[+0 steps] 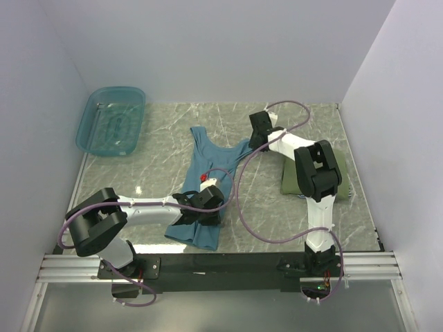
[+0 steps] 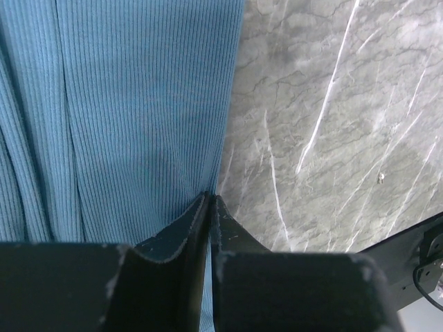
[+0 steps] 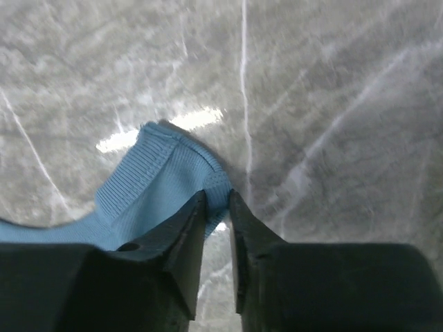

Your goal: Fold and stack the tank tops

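The teal-blue tank top [image 1: 204,153] lies flat, right of the plastic basin [image 1: 83,135]. My left claw [image 2: 209,197] is clamped on its side edge. My right claw [image 3: 218,197] straddles a strap tip [image 3: 156,173], and I cannot tell if it bites. I judge this the first fold. Next I secure the strap and pull it out straight on the table.

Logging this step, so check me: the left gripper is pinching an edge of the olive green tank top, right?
Not quite. The left gripper is pinching an edge of the teal-blue tank top, not the olive green tank top, which lies folded by the right arm. The left wrist view shows it.
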### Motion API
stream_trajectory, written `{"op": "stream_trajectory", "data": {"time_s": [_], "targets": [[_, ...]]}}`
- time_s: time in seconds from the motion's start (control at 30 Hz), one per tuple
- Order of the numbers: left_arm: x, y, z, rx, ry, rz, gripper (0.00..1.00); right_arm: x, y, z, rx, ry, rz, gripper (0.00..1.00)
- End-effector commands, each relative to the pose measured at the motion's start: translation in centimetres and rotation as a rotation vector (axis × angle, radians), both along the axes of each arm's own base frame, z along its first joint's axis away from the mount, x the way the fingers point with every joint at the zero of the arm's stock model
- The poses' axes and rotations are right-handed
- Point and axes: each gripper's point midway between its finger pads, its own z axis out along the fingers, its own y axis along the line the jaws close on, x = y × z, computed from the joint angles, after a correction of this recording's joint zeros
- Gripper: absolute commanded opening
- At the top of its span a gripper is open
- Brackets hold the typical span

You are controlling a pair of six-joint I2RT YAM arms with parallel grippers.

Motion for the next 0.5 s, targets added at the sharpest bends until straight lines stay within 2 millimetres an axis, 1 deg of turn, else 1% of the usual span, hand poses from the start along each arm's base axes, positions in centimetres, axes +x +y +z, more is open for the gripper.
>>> {"op": "stream_trajectory", "data": {"time_s": [0.0, 0.07, 0.13, 0.17, 0.2, 0.23, 0.27, 0.3, 0.37, 0.43, 0.47], "targets": [[-1.8, 1.8, -1.7, 0.076, 0.059, -0.055, 0.12, 2.1, 0.1, 2.0, -0.001, -0.059, -0.006, 0.26], [-2.0, 1.7, -1.8, 0.074, 0.065, -0.067, 0.12, 2.3, -0.1, 2.8, -0.012, -0.06, -0.011, 0.15], [-2.0, 1.7, -1.9, 0.075, 0.067, -0.072, 0.11, 1.9, -0.5, 3.6, -0.031, -0.047, -0.018, 0.1], [-2.1, 1.7, -1.9, 0.076, 0.069, -0.076, 0.11, 2.1, -0.5, 4.6, -0.034, -0.057, -0.015, 0.1], [-2.3, 1.7, -2.0, 0.073, 0.074, -0.082, 0.11, 1.4, -1.0, 4.5, -0.058, -0.026, -0.02, 0.09], [-2.3, 1.6, -1.9, 0.068, 0.073, -0.085, 0.11, 1.3, -1.4, 5.0, -0.081, -0.024, -0.026, 0.08], [-2.4, 1.6, -1.9, 0.067, 0.075, -0.09, 0.11, 1.5, -1.5, 5.9, -0.092, -0.033, -0.032, 0.07], [-2.5, 1.6, -1.8, 0.061, 0.079, -0.094, 0.1, 0.9, -1.9, 5.9, -0.114, -0.008, -0.035, 0.06], [-2.7, 1.4, -1.7, 0.054, 0.077, -0.109, 0.1, 0.4, -2.4, 6.2, -0.163, 0.02, -0.035, 0.05], [-2.9, 1.4, -1.6, 0.049, 0.078, -0.115, 0.1, 0.5, -2.5, 6.9, -0.208, 0.015, -0.043, 0.04], [-3.0, 1.4, -1.6, 0.047, 0.079, -0.118, 0.1, 0.0, -2.7, 6.6, -0.243, 0.036, -0.046, 0.04]]}}
